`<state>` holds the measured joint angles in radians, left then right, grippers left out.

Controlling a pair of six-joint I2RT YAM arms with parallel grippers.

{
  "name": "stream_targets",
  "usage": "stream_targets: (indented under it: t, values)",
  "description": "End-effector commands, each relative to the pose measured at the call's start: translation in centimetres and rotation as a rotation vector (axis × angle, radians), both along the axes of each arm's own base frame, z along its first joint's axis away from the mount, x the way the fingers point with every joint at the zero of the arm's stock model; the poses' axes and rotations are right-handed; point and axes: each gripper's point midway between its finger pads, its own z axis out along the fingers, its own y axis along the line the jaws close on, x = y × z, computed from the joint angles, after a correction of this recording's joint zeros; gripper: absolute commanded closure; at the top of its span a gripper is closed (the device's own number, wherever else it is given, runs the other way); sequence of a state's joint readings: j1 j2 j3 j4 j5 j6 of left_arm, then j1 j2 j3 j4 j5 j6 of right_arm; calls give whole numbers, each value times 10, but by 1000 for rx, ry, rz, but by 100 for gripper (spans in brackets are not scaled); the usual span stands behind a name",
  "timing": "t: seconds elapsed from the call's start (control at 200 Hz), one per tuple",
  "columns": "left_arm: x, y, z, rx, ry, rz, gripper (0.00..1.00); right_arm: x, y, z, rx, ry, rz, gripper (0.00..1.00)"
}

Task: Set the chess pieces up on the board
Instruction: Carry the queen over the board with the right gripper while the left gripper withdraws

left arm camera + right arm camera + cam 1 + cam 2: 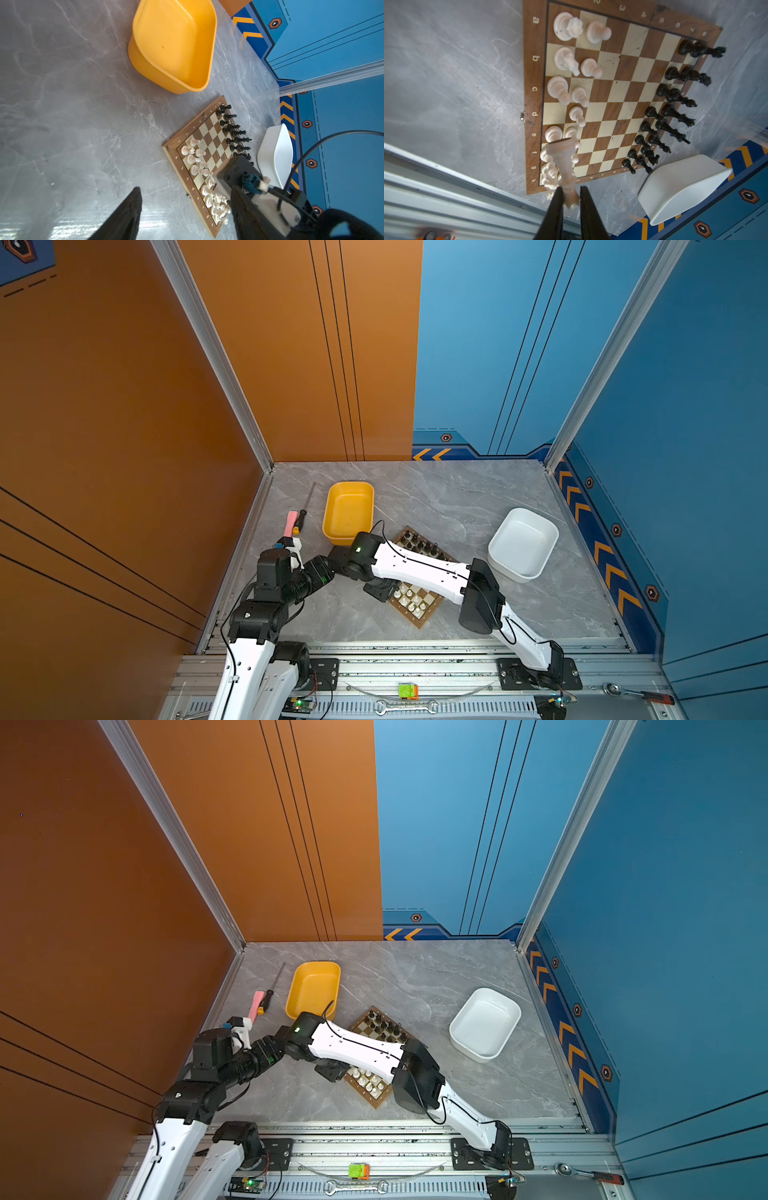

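Flanking the board [623,93], yellow tray [348,506] and white tray [523,543] are shown bare; a white piece [562,158] is pinched by the right end effector [571,190], the left end effector [185,189] spread wide.

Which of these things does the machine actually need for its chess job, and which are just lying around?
Part of the job:
- board
- white pieces
- black pieces
- held white piece, pinched in the right tool

Just lying about:
- yellow tray
- white tray
- screwdriver
- pink bar
- wrench
- ratchet
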<state>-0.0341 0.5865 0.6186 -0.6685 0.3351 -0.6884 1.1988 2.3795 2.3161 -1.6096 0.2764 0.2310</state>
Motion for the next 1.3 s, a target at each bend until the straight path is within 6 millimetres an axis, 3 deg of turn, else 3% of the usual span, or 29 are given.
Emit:
stream_targets:
  t: [0.0,0.26,0.401,0.551,0.721,0.911,1.072,1.297]
  values:
    - [3,1,9,34,-21,-24,31,1,0,-2,-64,-58,54,83]
    - [6,4,21,61,-48,-12,31,1,4,-4,-84,-92,78,83]
    - [3,16,30,140,-56,8,31,1,6,-2,-80,-104,87,83]
    - [4,29,47,230,-82,30,27,4,5,14,-41,-120,68,83]
    - [14,16,47,128,-107,18,27,8,2,38,42,-103,35,83]
    - [15,13,41,45,-160,39,27,12,-2,50,123,-78,-12,83]
    - [18,10,49,-36,-218,55,27,16,-4,66,207,-58,-50,83]
    - [30,-14,43,-188,-187,-32,27,17,-7,86,369,10,-104,83]
